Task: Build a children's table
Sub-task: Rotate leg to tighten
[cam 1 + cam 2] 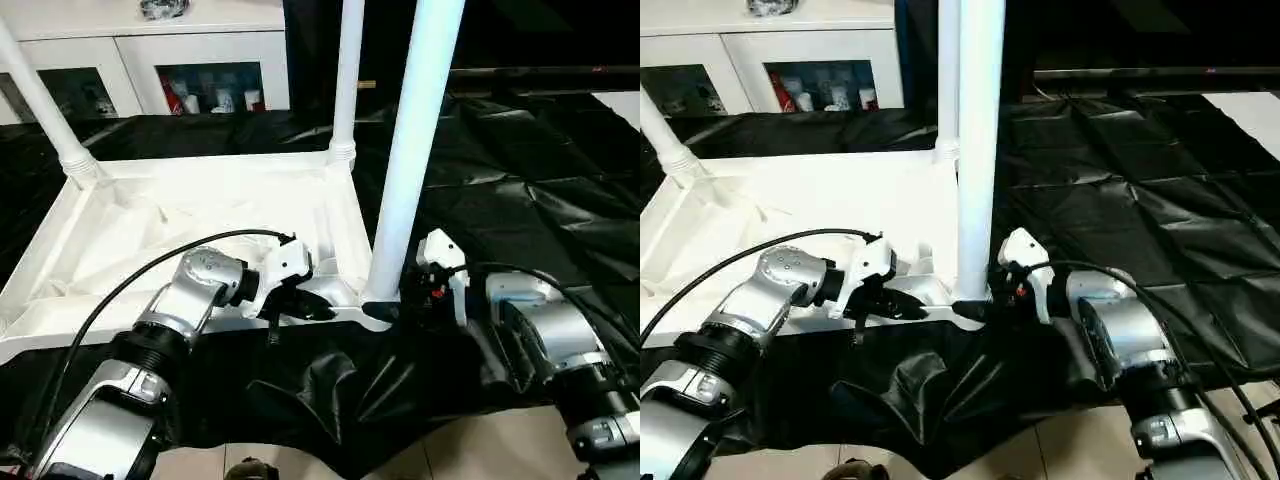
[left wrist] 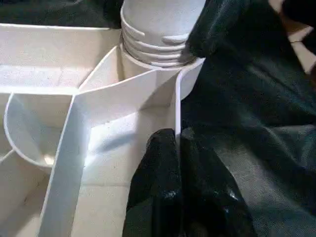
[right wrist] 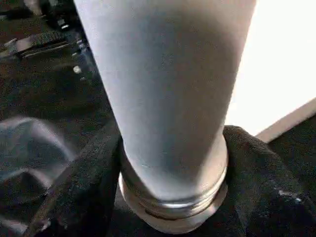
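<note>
On black sheeting before a cabinet [image 1: 150,60], the upturned tabletop [image 1: 150,230] carried three upright legs. The right gripper [image 3: 170,148] clasped the near leg [image 1: 410,150] at its socket; the left gripper [image 2: 177,143] pinched the tabletop's rim. Any sideways pull risked cross-threading or unseating that leg. Leg tops ran out of view, and how deeply it sat stayed hidden.

You see the black sheet [image 1: 520,190] spread under both grippers, with the upturned white tabletop [image 1: 150,240] lying directly on it.
</note>
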Available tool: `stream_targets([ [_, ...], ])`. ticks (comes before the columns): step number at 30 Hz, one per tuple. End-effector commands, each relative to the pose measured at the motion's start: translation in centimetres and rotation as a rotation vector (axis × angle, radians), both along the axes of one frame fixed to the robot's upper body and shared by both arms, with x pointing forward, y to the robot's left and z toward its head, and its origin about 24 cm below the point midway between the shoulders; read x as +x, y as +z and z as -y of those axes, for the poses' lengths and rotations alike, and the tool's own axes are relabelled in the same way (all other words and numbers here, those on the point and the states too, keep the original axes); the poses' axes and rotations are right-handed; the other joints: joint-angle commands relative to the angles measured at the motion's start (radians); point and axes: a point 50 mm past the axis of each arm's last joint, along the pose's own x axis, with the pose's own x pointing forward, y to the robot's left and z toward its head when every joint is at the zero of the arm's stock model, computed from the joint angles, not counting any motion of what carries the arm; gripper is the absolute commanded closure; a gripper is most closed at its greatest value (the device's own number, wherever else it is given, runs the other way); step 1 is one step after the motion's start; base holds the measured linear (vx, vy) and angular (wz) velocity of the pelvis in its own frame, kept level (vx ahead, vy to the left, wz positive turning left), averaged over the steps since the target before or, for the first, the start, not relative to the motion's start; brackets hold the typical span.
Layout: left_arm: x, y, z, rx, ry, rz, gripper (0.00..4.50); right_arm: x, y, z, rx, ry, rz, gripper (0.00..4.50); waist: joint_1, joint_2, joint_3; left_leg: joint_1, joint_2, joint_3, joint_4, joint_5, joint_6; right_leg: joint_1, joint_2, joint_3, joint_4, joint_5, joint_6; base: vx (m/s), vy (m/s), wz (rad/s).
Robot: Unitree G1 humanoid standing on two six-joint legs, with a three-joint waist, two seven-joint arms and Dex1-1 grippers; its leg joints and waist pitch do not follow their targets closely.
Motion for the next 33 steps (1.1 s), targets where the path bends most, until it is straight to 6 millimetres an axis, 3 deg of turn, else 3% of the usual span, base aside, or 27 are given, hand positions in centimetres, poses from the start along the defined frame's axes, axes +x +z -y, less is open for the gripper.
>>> stream_targets([
  [1, 1.6, 1.5, 2.9, -0.059, 0.108, 0.067, 4.50, 1.1, -1.4, -2.0, -0.005, -0.178, 0.001, 1.76, -0.014, -0.016, -0.067, 0.028, 0.031, -0.018, -0.062, -0.209, 0.026, 0.032, -0.070, 0.045, -0.083, -0.236, -0.222, 0.000, 0.000, 0.00],
  [4, 2.3, 1.7, 4.0, -0.066, 0.194, 0.079, 4.50, 1.7, -1.9, -2.9, 0.021, -0.301, -0.013, 1.77, -0.022, -0.018, -0.067, 0.032, 0.028, -0.021, -0.064, -0.228, 0.005, 0.032, -0.072, 0.044, -0.090, -0.296, -0.203, 0.000, 0.000, 0.00],
  [5, 2.6, 1.9, 4.4, -0.071, 0.225, 0.085, 4.50, 1.9, -2.0, -3.3, 0.035, -0.333, -0.017, 1.78, -0.025, -0.015, -0.068, 0.030, 0.029, -0.023, -0.065, -0.224, 0.008, 0.036, -0.072, 0.044, -0.090, -0.288, -0.199, 0.000, 0.000, 0.00],
  [9, 3.3, 2.3, 5.9, -0.084, 0.309, 0.112, 4.50, 2.6, -2.2, -5.0, 0.063, -0.459, -0.025, 1.78, -0.033, -0.015, -0.073, 0.027, 0.028, -0.022, -0.063, -0.196, 0.023, 0.038, -0.070, 0.045, -0.085, -0.210, -0.213, 0.000, 0.000, 0.00],
  [10, 3.4, 2.4, 6.2, -0.087, 0.317, 0.115, 4.50, 2.8, -2.3, -5.4, 0.062, -0.490, -0.027, 1.78, -0.033, -0.011, -0.074, 0.026, 0.026, -0.022, -0.062, -0.185, 0.028, 0.039, -0.068, 0.044, -0.083, -0.190, -0.217, 0.000, 0.000, 0.00],
  [12, 3.2, 2.7, 7.2, -0.104, 0.298, 0.128, 4.50, 3.1, -1.8, -7.2, 0.056, -0.483, 0.021, 1.78, -0.036, -0.010, -0.075, 0.025, 0.027, -0.022, -0.062, -0.169, 0.032, 0.039, -0.068, 0.044, -0.079, -0.153, -0.227, 0.000, 0.000, 0.00],
  [13, 3.1, 2.6, 7.3, -0.106, 0.285, 0.130, 4.50, 3.2, -1.6, -7.8, 0.070, -0.464, 0.033, 1.22, -0.036, -0.010, -0.076, 0.025, 0.026, -0.022, -0.061, -0.165, 0.038, 0.042, -0.068, 0.043, -0.078, -0.135, -0.231, 0.000, 0.000, 0.00],
  [17, 2.8, 2.5, 7.2, -0.105, 0.241, 0.141, 4.50, 3.1, -1.3, -8.0, 0.094, -0.422, 0.032, 0.87, -0.035, -0.011, -0.075, 0.025, 0.028, -0.021, -0.061, -0.164, 0.062, 0.044, -0.069, 0.043, -0.077, -0.109, -0.241, 0.000, 0.000, 0.00],
  [23, 2.5, 2.0, 6.1, -0.097, 0.186, 0.132, 4.50, 3.1, -1.0, -6.4, 0.073, -0.361, 0.058, 0.41, -0.037, -0.014, -0.074, 0.023, 0.029, -0.021, -0.062, -0.167, 0.063, 0.047, -0.070, 0.044, -0.077, -0.125, -0.238, 0.000, 0.000, 0.00],
  [27, 1.9, 1.6, 4.8, -0.082, 0.116, 0.115, 4.50, 2.9, -0.7, -3.3, -0.015, -0.288, 0.102, 0.06, -0.035, -0.014, -0.075, 0.022, 0.031, -0.020, -0.059, -0.148, 0.082, 0.048, -0.070, 0.043, -0.073, -0.083, -0.252, 0.000, 0.000, 0.00],
  [28, 1.7, 1.5, 4.3, -0.073, 0.089, 0.112, 4.50, 2.8, -0.5, -2.4, -0.024, -0.255, 0.103, 0.06, -0.030, -0.009, -0.076, 0.024, 0.032, -0.019, -0.057, -0.156, 0.085, 0.047, -0.070, 0.043, -0.073, -0.088, -0.256, 0.000, 0.000, 0.00],
  [33, 1.0, 1.5, 2.9, -0.074, -0.003, 0.094, 4.50, 1.9, 0.6, -0.5, -0.020, -0.118, 0.113, 0.06, -0.020, -0.012, -0.072, 0.026, 0.036, -0.019, -0.060, -0.192, 0.073, 0.045, -0.069, 0.043, -0.077, -0.136, -0.247, 0.000, 0.000, 0.00],
])
